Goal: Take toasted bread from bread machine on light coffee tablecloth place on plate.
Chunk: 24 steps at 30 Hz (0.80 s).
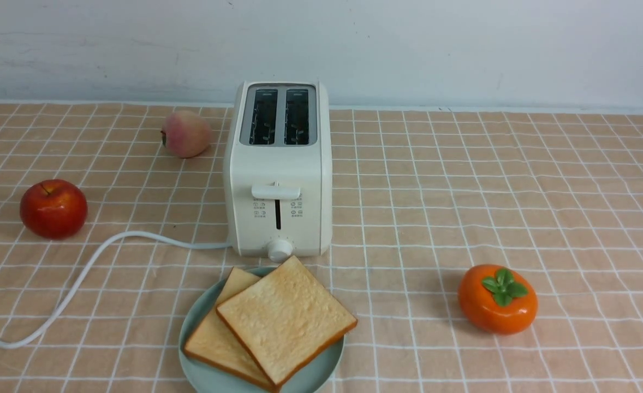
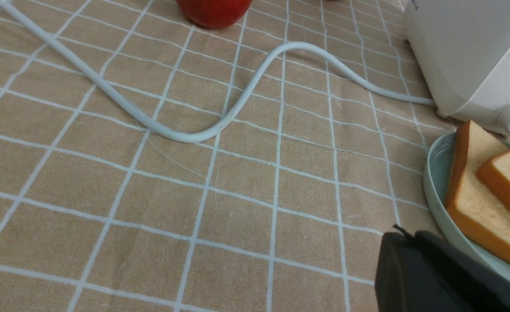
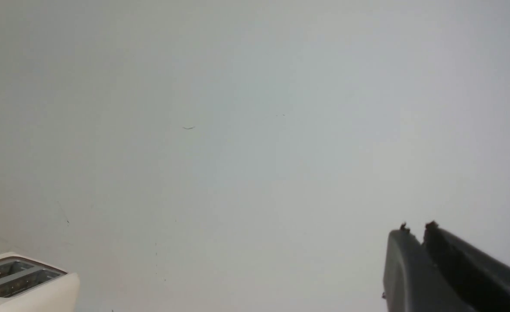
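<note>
Both hands closed on nothing, toast on plate.
Left hand (image 2: 404,236), black fingers together, hangs low over light tan checked tablecloth (image 1: 463,191), just beside rim of round pale teal plate (image 1: 201,376); right hand (image 3: 416,227), fingers together w/ only a thin seam, is raised and faces pale wall (image 3: 237,130). Two square golden toast slices (image 1: 286,319) lie overlapped on plate, directly in front of cream-white two-slot toaster (image 1: 278,164). Its white cord (image 1: 81,278) curves off to left.

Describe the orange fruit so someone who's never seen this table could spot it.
Start at the cream-white toaster. Right of it and nearer the camera, alone on the checked tablecloth, sits the persimmon. It is the only orange fruit, squat with a green leafy cap; the apple and peach lie left.
</note>
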Each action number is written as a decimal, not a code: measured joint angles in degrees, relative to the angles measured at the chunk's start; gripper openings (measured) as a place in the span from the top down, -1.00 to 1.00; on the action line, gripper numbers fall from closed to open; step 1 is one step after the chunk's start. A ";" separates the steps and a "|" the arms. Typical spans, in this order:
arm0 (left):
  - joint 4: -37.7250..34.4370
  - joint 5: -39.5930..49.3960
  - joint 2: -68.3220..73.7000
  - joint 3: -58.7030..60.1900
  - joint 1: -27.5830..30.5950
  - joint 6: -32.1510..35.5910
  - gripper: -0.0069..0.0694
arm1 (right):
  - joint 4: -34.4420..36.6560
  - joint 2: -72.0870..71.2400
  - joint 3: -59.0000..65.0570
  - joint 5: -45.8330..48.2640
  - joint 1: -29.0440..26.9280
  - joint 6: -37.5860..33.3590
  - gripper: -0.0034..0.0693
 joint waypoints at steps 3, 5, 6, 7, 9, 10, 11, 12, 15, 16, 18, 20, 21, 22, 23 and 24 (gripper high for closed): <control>0.00 0.07 0.00 0.00 0.00 0.00 0.79 | 0.00 0.00 0.00 -0.18 0.00 0.13 0.74; 0.00 0.07 0.00 0.00 0.00 0.00 0.78 | 0.00 0.00 0.00 -0.30 0.00 0.24 0.74; 0.00 0.07 0.00 0.00 0.00 0.00 0.77 | 0.00 0.00 0.00 -0.30 0.00 0.24 0.73; 0.00 0.07 0.00 0.00 0.00 0.00 0.77 | 0.00 0.00 0.00 -0.30 0.00 0.24 0.73; 0.00 0.07 0.00 0.00 0.00 0.00 0.77 | 0.00 0.00 0.00 -0.37 0.00 0.24 0.72; 0.00 0.07 0.00 0.00 0.00 0.00 0.77 | 0.00 0.00 0.00 -0.37 0.00 0.24 0.72; 0.00 0.07 0.00 0.00 0.00 0.00 0.77 | 0.00 0.00 0.00 -0.43 0.00 0.24 0.71; 0.00 0.07 0.00 0.00 0.00 0.00 0.77 | 0.00 0.00 0.00 -0.43 0.00 0.24 0.71; 0.00 0.07 0.00 0.00 0.00 0.00 0.75 | -0.67 0.00 0.00 -0.43 0.00 0.24 0.69; 0.00 0.07 0.00 0.00 0.00 0.00 0.75 | -0.52 0.00 0.00 -0.43 0.00 0.24 0.69; 0.00 0.07 0.00 0.00 0.00 0.00 0.74 | 2.43 0.00 0.18 -0.48 0.00 0.24 0.68; 0.00 0.07 0.00 0.00 0.00 0.00 0.74 | 6.25 0.00 0.20 -0.48 0.00 0.24 0.68; 0.00 0.07 0.00 0.00 0.00 0.00 0.74 | 13.77 0.00 0.24 -0.31 0.00 -0.15 0.67; 0.00 0.07 0.00 0.00 0.00 0.00 0.73 | 17.23 0.00 0.24 -0.05 0.00 -0.76 0.67; 0.00 0.07 0.00 0.00 0.00 0.00 0.73 | 23.57 0.00 0.24 0.76 0.00 -2.37 0.66; 0.00 0.07 0.00 0.00 0.00 0.00 0.72 | 30.45 0.00 0.24 1.89 0.00 -4.94 0.66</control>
